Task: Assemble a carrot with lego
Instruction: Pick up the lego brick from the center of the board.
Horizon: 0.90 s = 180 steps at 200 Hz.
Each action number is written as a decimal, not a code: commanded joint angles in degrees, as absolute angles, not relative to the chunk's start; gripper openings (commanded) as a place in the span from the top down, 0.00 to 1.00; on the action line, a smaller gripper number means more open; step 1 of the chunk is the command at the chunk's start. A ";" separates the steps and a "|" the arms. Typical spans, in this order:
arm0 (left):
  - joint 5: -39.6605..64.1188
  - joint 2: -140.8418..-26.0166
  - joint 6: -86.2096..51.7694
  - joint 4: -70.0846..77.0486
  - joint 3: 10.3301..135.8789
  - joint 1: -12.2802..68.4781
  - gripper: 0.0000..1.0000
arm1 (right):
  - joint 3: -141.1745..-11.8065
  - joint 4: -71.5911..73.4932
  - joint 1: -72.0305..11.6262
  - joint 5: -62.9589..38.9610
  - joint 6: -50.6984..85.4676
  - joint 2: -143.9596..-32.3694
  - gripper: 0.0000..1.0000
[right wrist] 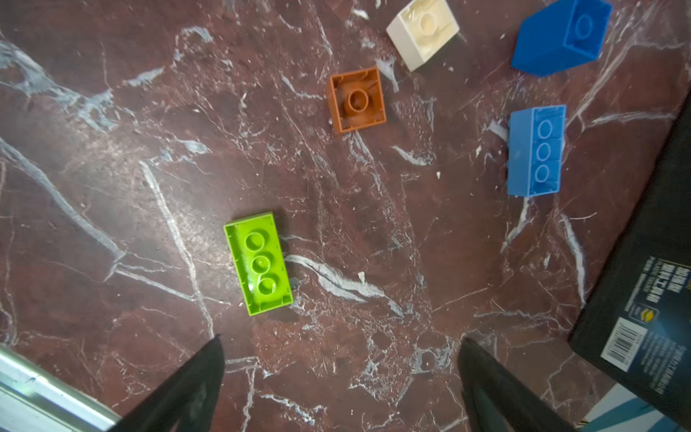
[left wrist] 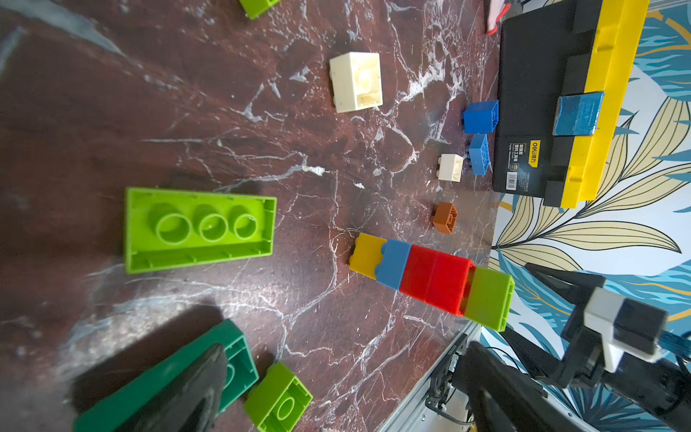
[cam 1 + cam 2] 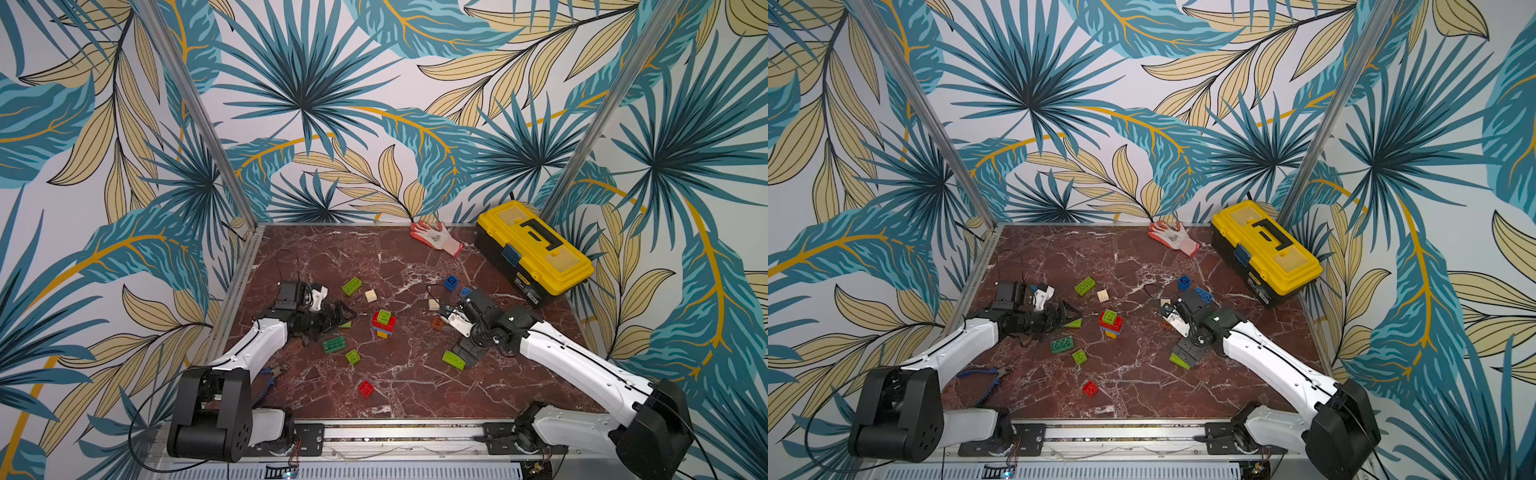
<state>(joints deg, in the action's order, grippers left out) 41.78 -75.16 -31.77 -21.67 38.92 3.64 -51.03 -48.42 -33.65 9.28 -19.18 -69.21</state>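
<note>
Your lego stack (image 3: 384, 323) is standing upright mid-tabletop (image 3: 415, 382), its long axis pointing straight up, yellow base to green top, while your left hand (image 3: 343, 318) and right hand (image 1: 340, 338) are both hovering spread, gripping nothing.

I was working in a robot test cell, a lab booth dressed up rather than a lived-in room. Printed palm-leaf wallpaper (image 3: 311, 104) covered flat panels held by bare aluminium posts (image 3: 195, 108), boxing in a small tabletop (image 3: 415, 386) with a red marble pattern. The left arm (image 3: 257, 340) and right arm (image 3: 573, 361) were mounted on a metal rail (image 3: 399, 434) along the near edge, with loose wiring around it. Workshop props lay about: a yellow-and-black toolbox (image 3: 536, 249) in the far corner, a work glove (image 3: 438, 237) beside it, and blue-handled pliers (image 3: 998, 372) by the left arm. The lego (image 3: 384, 324) was scattered across the top like test pieces.
</note>
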 commanded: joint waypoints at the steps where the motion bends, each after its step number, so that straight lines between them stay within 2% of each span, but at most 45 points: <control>1: 43.13 -74.00 -31.63 -20.43 39.90 3.20 0.01 | -49.70 -46.04 -32.02 1.01 -20.93 -71.58 0.11; 60: 43.59 -73.24 -31.72 -20.31 39.64 2.39 0.01 | -49.65 -45.35 -31.11 -9.16 -24.96 -81.64 0.22; 121: 43.65 -73.30 -31.72 -20.03 39.42 2.20 0.01 | -49.48 -44.48 -31.11 -10.02 -24.02 -87.14 0.27; 180: 44.15 -73.26 -31.99 -19.74 39.36 2.04 0.01 | -50.29 -45.45 -31.13 -6.48 -23.56 -91.57 0.32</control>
<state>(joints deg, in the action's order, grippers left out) 42.96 -74.46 -31.94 -20.91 38.92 2.63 -50.11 -44.69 -31.27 -7.66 -23.81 -89.67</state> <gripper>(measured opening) 0.994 0.686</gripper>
